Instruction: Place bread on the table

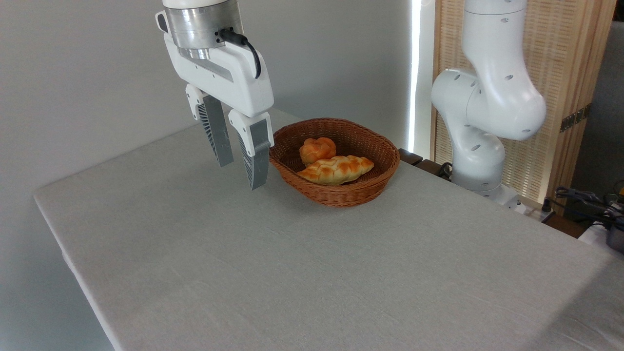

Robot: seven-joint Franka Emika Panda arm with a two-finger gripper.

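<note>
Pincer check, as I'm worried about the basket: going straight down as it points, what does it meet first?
Probably the bare grey-beige cloth table; the open pincer seems left of the brown wicker basket, though depth is unclear.

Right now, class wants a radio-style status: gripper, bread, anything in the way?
Gripper open, empty, hanging left of basket. Round bun in basket, behind braided loaf. Table bare in front; basket rim between gripper and bun.

A brown wicker basket (341, 187) holds a long braided oval loaf (336, 169), golden and glazed. Behind stands a pale slatted wooden screen (568, 63), with dark cables (585, 200) at the right edge
</note>
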